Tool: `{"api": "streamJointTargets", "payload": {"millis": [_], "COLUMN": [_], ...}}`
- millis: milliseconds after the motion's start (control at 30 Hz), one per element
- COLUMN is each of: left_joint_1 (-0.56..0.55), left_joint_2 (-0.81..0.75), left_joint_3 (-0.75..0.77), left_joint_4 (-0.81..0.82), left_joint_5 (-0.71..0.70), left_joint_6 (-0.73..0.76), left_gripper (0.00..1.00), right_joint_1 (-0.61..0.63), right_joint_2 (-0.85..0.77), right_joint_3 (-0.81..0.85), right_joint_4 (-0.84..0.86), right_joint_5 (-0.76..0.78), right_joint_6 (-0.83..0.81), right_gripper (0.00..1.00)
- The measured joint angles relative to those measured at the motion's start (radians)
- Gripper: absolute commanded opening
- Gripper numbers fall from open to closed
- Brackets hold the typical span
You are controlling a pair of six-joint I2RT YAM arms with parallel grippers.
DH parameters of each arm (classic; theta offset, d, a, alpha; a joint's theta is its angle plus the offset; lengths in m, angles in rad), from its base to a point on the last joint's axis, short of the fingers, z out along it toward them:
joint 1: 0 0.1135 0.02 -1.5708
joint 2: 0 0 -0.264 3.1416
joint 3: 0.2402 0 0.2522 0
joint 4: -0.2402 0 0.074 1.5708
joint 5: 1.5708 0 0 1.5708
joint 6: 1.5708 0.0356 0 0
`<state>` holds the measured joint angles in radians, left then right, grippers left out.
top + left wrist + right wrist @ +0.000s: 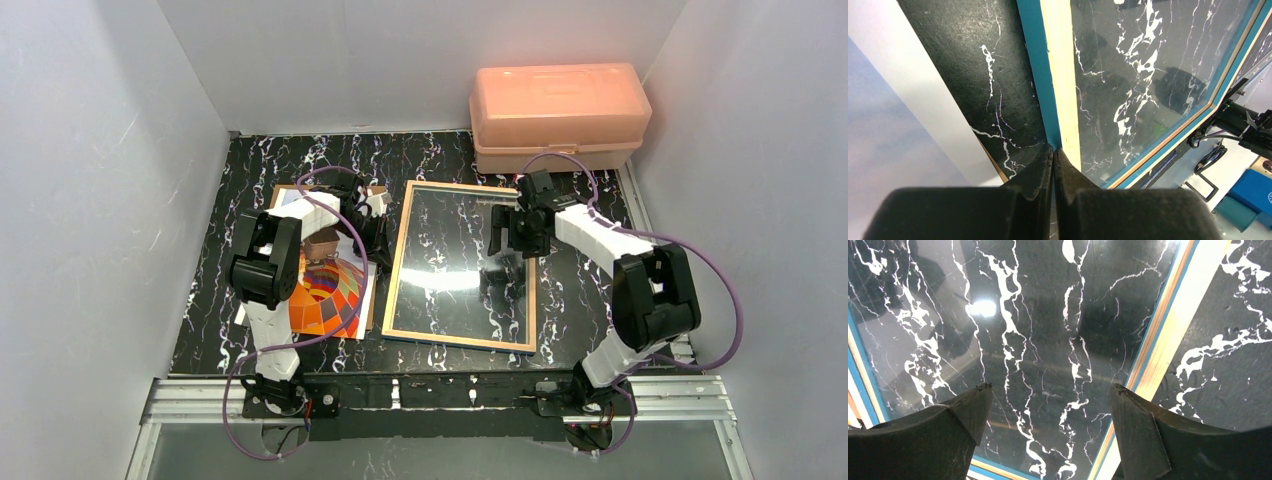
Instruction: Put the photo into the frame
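Nothing of the placing is judged to be done. The rectangular paper photo (328, 298) of an orange, red and blue hot-air balloon is seen lying flat on a plain brown backing board (286, 190), to the left of the left jaws and nearer the arm's base than they are. In the left wrist view a pale blue-white sheet (883, 130) to the left of those jaws is taken to be its sky part.

The rectangular frame (450, 300), with blue border, light wood back edge and glass pane, is laid flat on the black, white-veined marble desk (210, 300), just to the right of the left jaws and beneath the right jaws. Only the marble is seen through the glass, so the frame (1060, 75) is judged empty.

The left jaws are pressed together with nothing between them, their tips at the frame's long rail; contact cannot be told. The right jaws are held apart, gripping nothing, above the glass, with a rail of the frame (1168, 340) under the right-hand finger.

All of the task is judged to be left: the photo is to be gripped, lifted off the board, carried over and laid inside the rails
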<state>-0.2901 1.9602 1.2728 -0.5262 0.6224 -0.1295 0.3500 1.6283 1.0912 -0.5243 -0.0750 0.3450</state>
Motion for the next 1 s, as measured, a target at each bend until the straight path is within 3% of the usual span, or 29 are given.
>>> {"api": "streamJointTargets", "payload": {"millis": [200, 433, 567, 700, 800, 900, 1000], "left_joint_1": [0.008, 0.101, 0.251, 0.464, 0.622, 0.719, 0.746], "left_joint_2": [0.0, 0.0, 0.0, 0.001, 0.016, 0.027, 0.026], "left_joint_3": [0.034, 0.247, 0.412, 0.554, 0.596, 0.549, 0.419], "left_joint_4": [-0.044, -0.234, -0.393, -0.547, -0.611, -0.615, -0.573], "left_joint_5": [0.018, 0.06, 0.051, 0.028, -0.011, -0.063, -0.117], "left_joint_6": [0.006, 0.087, 0.214, 0.348, 0.429, 0.483, 0.517], "left_gripper": [0.02, 0.36, 0.44, 0.46, 0.42, 0.39, 0.37], "right_joint_1": [0.019, 0.239, 0.388, 0.515, 0.572, 0.602, 0.602], "right_joint_2": [-0.084, -0.113, -0.033, 0.154, 0.326, 0.468, 0.576], "right_joint_3": [-0.058, 0.01, 0.171, 0.409, 0.587, 0.687, 0.735], "right_joint_4": [-0.001, -0.004, 0.029, 0.056, 0.08, 0.107, 0.105], "right_joint_5": [0.006, 0.079, 0.114, 0.123, 0.093, 0.045, 0.019], "right_joint_6": [0.046, 0.148, 0.201, 0.226, 0.241, 0.269, 0.296], "right_gripper": [0.92, 0.95, 0.96, 0.96, 0.96, 0.96, 0.96]}}
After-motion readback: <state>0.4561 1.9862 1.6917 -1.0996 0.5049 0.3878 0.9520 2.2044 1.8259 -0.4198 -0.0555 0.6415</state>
